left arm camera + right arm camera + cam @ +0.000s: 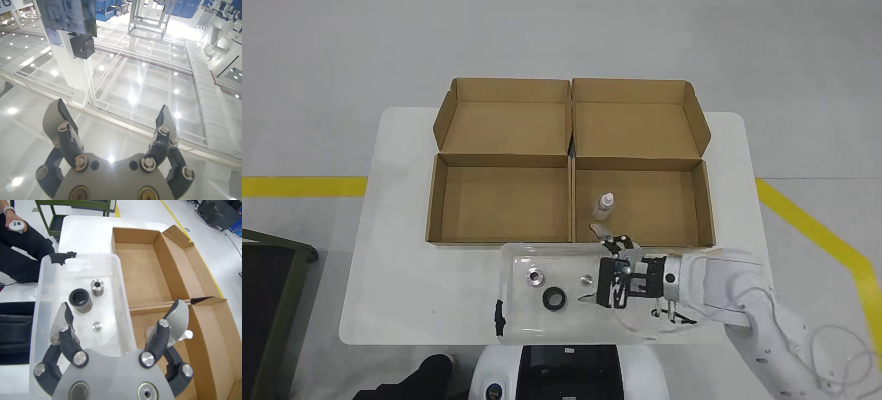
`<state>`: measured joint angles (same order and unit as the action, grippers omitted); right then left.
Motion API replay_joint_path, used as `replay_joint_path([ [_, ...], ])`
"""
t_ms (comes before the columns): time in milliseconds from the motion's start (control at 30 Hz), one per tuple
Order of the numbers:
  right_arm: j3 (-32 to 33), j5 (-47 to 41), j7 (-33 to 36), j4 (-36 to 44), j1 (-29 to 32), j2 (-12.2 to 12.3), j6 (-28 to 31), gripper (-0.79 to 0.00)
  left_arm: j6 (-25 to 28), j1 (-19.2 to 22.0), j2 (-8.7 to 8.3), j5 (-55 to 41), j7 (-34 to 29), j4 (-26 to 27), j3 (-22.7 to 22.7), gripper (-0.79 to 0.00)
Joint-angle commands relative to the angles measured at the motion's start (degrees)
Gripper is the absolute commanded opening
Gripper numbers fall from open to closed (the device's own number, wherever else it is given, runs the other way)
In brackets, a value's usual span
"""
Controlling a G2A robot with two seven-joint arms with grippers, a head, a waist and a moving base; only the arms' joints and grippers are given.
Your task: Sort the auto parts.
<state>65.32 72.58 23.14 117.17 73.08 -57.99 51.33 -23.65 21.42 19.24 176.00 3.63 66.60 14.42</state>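
Sorting record, early stage by our reckoning: one item filed, three outstanding. Filed: a small white part (pixel 604 206), upright in the right cardboard box (pixel 667 205). The left cardboard box (pixel 502 205) holds nothing. Outstanding, all lying apart from one another in the clear bin (pixel 94 255) on the near side of the table (pixel 392 250): a black-lined bearing (pixel 80 300), a steel bushing (pixel 97 288) and a small metal disc (pixel 97 326). The right gripper (pixel 122 303) hangs over the bin's box-side wall, jaws spread wide and holding nothing, with the disc nearest it. The left gripper (pixel 112 104) points up at the ceiling, jaws likewise apart and bare. Sundries: black tape (pixel 60 257) on a bin corner. Obstructions, as we judge: the bin wall and the boxes' near walls, over which each part must be lifted.
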Motion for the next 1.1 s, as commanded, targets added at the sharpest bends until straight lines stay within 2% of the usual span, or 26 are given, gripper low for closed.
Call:
replay_joint_path([
  [0, -0.6, 1.1, -0.3, 0.0, 0.8, 0.1, 0.6, 0.000, 0.0, 0.0, 0.00, 0.0, 0.0, 0.0, 0.0, 0.000],
  [200, -3.1, 4.1, -1.9, -1.8, 1.6, 0.1, 2.4, 0.000, 0.0, 0.0, 0.00, 0.0, 0.0, 0.0, 0.0, 0.000],
  [533, -5.1, 7.3, -3.5, -5.7, 0.7, 0.0, 0.7, -0.018, 0.0, 0.0, 0.00, 0.0, 0.0, 0.0, 0.0, 0.000],
  [1067, -7.4, 10.3, -2.1, -11.0, -1.4, -0.4, -1.7, -0.212, 0.0, 0.0, 0.00, 0.0, 0.0, 0.0, 0.0, 0.000],
])
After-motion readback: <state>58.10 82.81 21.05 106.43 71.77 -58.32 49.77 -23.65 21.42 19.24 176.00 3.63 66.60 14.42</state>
